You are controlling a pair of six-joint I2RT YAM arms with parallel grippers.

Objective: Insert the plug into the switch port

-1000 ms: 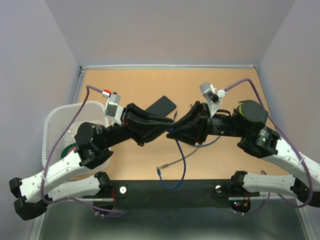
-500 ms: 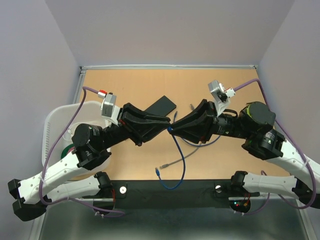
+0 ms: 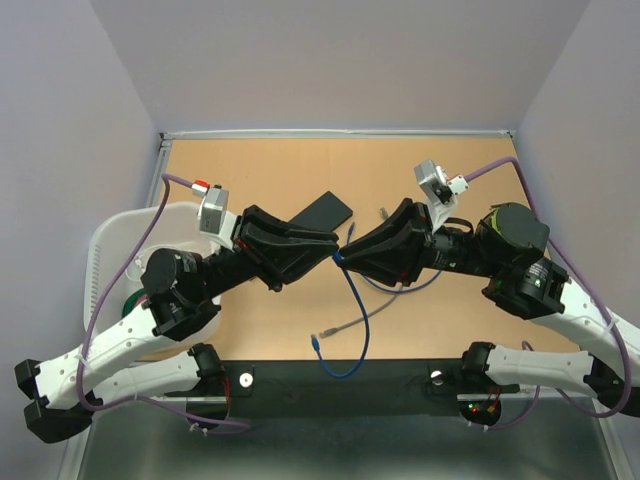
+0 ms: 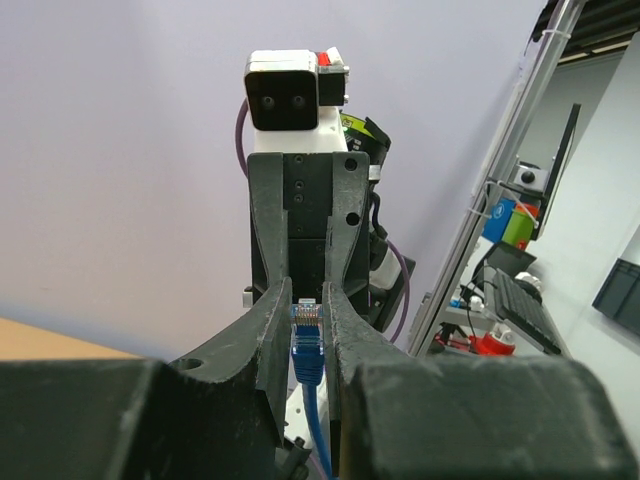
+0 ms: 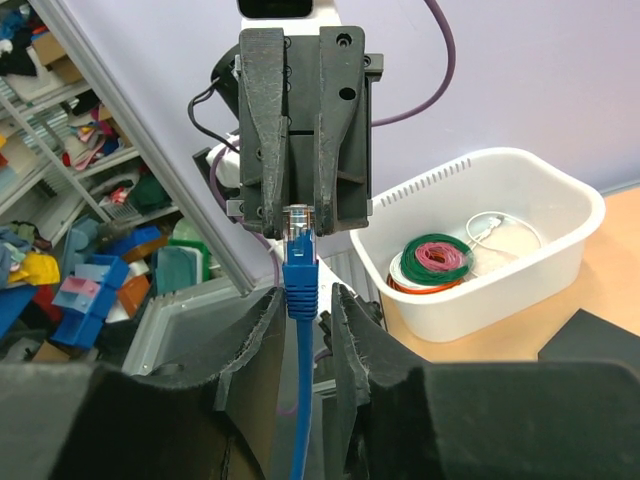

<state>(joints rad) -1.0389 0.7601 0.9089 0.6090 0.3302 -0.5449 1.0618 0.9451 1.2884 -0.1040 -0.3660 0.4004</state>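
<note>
Plug (image 4: 306,322), clear RJ45 type w/ a blue boot, sits in the air btwn the two sets of jaws, which meet tip to tip above the desk (image 3: 250,170). Its clear nose points up. The blue cable (image 3: 357,322) hangs from under the jaws and loops in the air over the near edge of the desk, far end dangling loose.

Left jaws: all but closed, and in the left wrist view the plug looks pinched right at their tips. Right jaws: narrowly apart, one finger each side of the boot just under the nose. A thin gap seems to show either side, so whether they grip it can't be told.

Switch (image 3: 325,212), prob. the flat black box, lies on the desk beyond and below the left jaws, apart from the plug. No port visible.

Handling, as a judgement: plug is v. light, hard plastic w/ smooth sides, so it can twist in a tip pinch. Latch tab is thin & prob. snaps easily. Boot is softer, grippier. Cable is limp but springy, and its hanging weight will tug the nose off line. Best hold: flat sides at the boot / rear of the body, nose left free for the port, tab not squeezed.
</note>
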